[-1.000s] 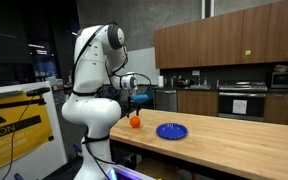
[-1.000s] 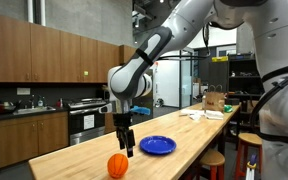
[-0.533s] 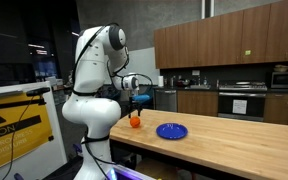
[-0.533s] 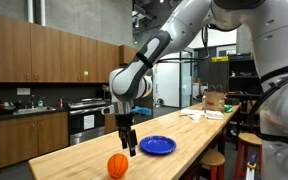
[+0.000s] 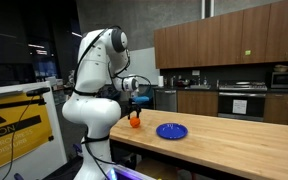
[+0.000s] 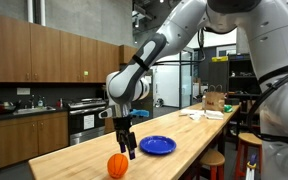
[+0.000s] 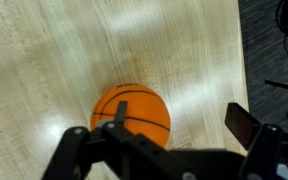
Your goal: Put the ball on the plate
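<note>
The ball [image 6: 118, 165] is orange with thin black lines and rests on the wooden table near its end; it also shows as the ball [image 5: 135, 121] and fills the lower middle of the wrist view as the ball [image 7: 132, 112]. The deep blue plate [image 6: 157, 145] lies flat a short way beyond it, seen too as the plate [image 5: 171, 131]. My gripper [image 6: 130, 150] hangs fingers-down just above and beside the ball, open and holding nothing. In the wrist view the gripper [image 7: 180, 120] has one finger [image 7: 120, 112] over the ball and the other off to its right.
The table edge [image 7: 246, 70] runs close to the right of the ball in the wrist view, with dark floor beyond. A paper bag and papers [image 6: 212, 105] sit at the table's far end. Stools [image 6: 249, 150] stand beside the table.
The arm has shifted slightly, bringing the gripper a little lower toward the ball. Ball and plate have not moved.
</note>
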